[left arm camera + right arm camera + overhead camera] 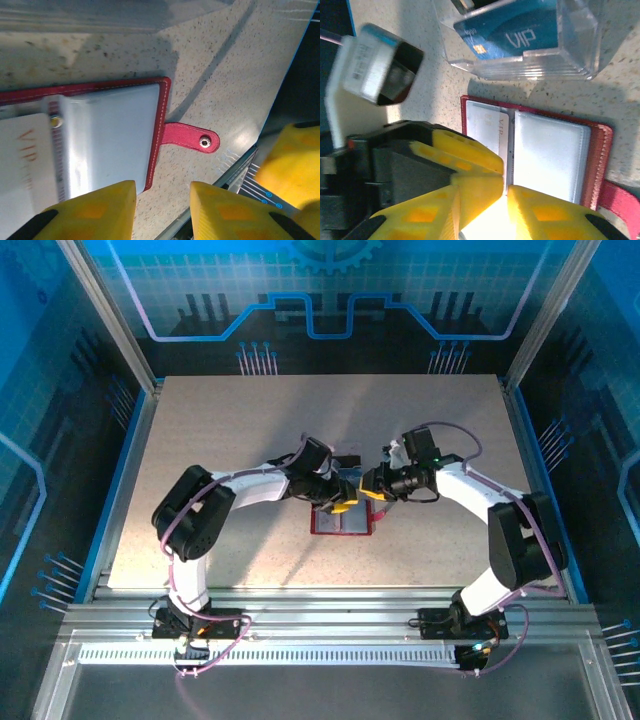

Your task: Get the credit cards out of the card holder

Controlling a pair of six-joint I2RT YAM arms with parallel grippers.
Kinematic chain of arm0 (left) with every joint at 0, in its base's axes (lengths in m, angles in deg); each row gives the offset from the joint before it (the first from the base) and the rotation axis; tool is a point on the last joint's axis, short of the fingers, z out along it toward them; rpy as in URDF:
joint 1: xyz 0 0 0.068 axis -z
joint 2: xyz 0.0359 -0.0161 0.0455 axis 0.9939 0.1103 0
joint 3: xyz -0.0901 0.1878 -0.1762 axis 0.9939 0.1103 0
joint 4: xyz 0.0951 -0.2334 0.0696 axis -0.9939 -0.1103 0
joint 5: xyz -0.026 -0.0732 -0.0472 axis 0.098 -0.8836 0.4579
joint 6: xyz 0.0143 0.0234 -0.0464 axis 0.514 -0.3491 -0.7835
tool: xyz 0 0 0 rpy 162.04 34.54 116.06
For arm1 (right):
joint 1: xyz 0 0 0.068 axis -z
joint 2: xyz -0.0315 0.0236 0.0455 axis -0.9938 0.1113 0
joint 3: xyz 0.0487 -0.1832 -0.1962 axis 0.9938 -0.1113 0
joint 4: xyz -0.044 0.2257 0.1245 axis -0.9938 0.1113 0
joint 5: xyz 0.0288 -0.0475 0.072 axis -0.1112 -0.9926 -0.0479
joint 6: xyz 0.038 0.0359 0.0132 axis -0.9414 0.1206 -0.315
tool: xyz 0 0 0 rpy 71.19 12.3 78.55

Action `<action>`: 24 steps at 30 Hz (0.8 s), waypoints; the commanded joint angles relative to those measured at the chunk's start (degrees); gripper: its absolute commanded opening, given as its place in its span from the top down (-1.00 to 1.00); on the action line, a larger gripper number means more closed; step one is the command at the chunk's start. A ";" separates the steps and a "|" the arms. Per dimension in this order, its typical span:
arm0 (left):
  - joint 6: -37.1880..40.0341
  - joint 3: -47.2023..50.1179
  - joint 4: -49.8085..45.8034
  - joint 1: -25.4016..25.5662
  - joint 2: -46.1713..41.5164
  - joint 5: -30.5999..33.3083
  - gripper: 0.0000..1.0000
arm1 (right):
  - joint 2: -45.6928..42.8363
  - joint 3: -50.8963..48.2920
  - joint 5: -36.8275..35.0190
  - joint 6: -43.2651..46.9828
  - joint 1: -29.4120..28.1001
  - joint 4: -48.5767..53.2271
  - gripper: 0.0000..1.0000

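Left hand (162, 192) hangs above the middle of the card holder (112, 127).

A pale speckled table (250, 440) takes up the middle of the frame, boxed in by silver metal posts (112, 315). Behind it, across the top, a blue back wall (200, 280) carries circuit-like lines and a gear emblem. Dark blue side panels (40, 470) with glowing traces stand at left and right. Along the bottom run grooved aluminium rails (330, 605), catching bright light.
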 commanded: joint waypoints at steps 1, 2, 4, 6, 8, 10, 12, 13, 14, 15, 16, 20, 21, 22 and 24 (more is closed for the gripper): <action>-0.34 2.77 0.61 -1.88 -3.06 1.39 0.32 | 2.00 0.75 1.59 -2.05 -2.24 -1.87 0.38; -0.26 3.40 0.55 -2.53 -3.60 1.60 0.32 | 2.42 0.97 1.63 -2.43 -2.89 -2.26 0.38; -0.17 4.88 0.92 -3.58 -4.25 1.98 0.36 | 3.44 1.15 1.19 -2.78 -4.11 -2.87 0.38; -0.35 6.07 1.51 -4.52 -4.33 1.64 0.40 | 4.60 1.27 0.84 -3.41 -5.10 -3.42 0.39; -0.14 6.79 1.17 -5.11 -4.68 1.63 0.41 | 5.67 1.70 1.00 -3.95 -5.89 -3.71 0.39; 0.32 7.48 1.00 -5.47 -4.95 2.00 0.44 | 6.52 2.11 0.78 -3.89 -6.76 -3.54 0.39; 0.75 7.84 0.58 -5.84 -4.91 1.98 0.45 | 7.38 2.53 0.43 -3.93 -7.54 -3.31 0.40; 0.91 8.03 0.34 -6.11 -4.95 1.95 0.46 | 7.93 2.73 0.53 -4.06 -7.83 -3.19 0.40; 0.93 8.35 0.26 -6.26 -5.02 2.02 0.47 | 8.53 3.03 0.74 -4.12 -8.17 -3.10 0.40; 0.98 8.70 0.36 -6.44 -5.20 2.11 0.48 | 8.91 3.25 0.72 -4.07 -8.50 -3.10 0.40; 1.24 8.91 0.30 -6.51 -5.35 2.20 0.50 | 9.33 3.45 0.52 -4.01 -8.94 -3.10 0.40; 3.46 8.52 -3.07 -6.63 -5.83 3.78 0.52 | 11.34 4.52 0.72 -4.59 -10.17 -3.55 0.41; 3.80 8.67 -3.36 -6.64 -5.79 4.13 0.52 | 11.70 4.79 0.63 -4.50 -10.45 -3.54 0.41; 4.11 8.76 -3.62 -6.67 -5.74 4.19 0.52 | 12.07 5.09 0.50 -4.50 -10.77 -3.54 0.41; 4.33 8.67 -4.10 -6.86 -5.37 3.92 0.53 | 12.85 5.41 0.49 -4.91 -11.26 -3.76 0.41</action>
